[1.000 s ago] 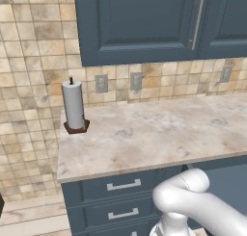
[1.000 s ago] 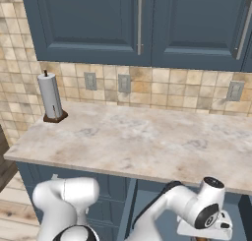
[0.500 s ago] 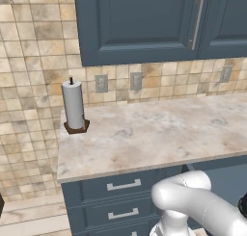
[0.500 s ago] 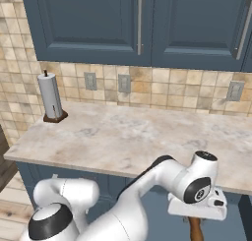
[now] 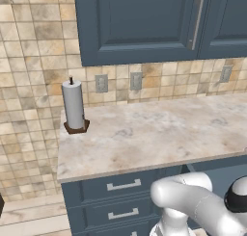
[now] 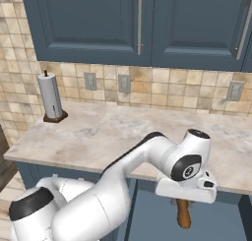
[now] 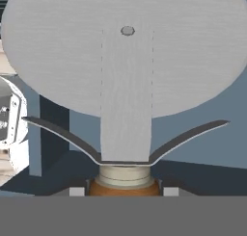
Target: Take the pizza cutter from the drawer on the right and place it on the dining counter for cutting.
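Marbled beige worktop point(image 6: 118, 132) runs along a tan tiled wall point(image 6: 162, 85), under tall navy cabinet doors point(image 6: 93, 23) with vertical bar handles. Near the worktop's left back corner a paper towel roll point(image 6: 50, 96) stands upright on a dark wooden base, well apart from everything else; three grey outlets point(image 6: 124, 83) are set in the tiles behind. Below the front edge, in the left base view, two navy drawer fronts point(image 5: 120, 187) with short silver bar handles sit one above the other.

Past the worktop's front edge, on the right, the white arm bends down and the gripper point(image 6: 183, 201) hangs just under the counter lip. It is closed on the pizza cutter point(image 6: 183, 214), whose brown handle hangs below the hand in front of the navy cabinetry. From the hand view the cutter point(image 7: 125, 76) is clamped at the handle's top between the fingertips, with the round grey blade and its central rivet spreading wide above, and a curved dark guard flaring out on both sides beneath the blade.
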You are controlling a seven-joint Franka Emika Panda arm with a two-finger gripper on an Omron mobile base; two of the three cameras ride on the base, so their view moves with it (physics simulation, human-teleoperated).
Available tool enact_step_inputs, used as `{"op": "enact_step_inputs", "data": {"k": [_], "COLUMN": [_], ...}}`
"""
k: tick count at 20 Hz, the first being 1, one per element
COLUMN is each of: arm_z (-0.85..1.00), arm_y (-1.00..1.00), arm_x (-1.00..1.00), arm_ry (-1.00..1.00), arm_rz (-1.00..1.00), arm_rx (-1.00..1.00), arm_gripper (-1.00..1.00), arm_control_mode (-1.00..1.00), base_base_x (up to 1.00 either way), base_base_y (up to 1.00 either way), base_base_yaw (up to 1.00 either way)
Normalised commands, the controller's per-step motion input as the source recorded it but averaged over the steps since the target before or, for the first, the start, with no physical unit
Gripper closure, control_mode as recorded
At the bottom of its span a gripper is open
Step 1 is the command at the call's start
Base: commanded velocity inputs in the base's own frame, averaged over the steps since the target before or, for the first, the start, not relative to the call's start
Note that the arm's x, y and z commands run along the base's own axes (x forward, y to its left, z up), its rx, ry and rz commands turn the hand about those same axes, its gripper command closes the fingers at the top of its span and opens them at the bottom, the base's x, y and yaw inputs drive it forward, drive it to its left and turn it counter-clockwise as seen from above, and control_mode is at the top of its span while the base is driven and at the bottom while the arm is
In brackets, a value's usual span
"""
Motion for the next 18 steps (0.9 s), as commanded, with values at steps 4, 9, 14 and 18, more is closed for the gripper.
{"op": "enact_step_inputs", "data": {"k": [4, 9, 14, 18], "arm_z": [0.65, 0.42, 0.25, 0.18], "arm_y": [0.61, 0.77, 0.82, 0.98], "arm_x": [0.16, 0.08, 0.20, 0.32], "arm_ry": [-0.01, 0.00, 0.00, 0.00], "arm_rz": [0.00, -0.01, -0.03, -0.05], "arm_rx": [0.01, 0.00, 0.00, 0.00], "arm_gripper": [1.00, 1.00, 1.00, 1.00], "arm_control_mode": [-1.00, -1.00, -1.00, -1.00], "base_base_x": [0.00, 0.00, 0.00, 0.00], "base_base_y": [0.00, 0.00, 0.00, 0.00], "base_base_yaw": [0.00, 0.00, 0.00, 0.00]}}
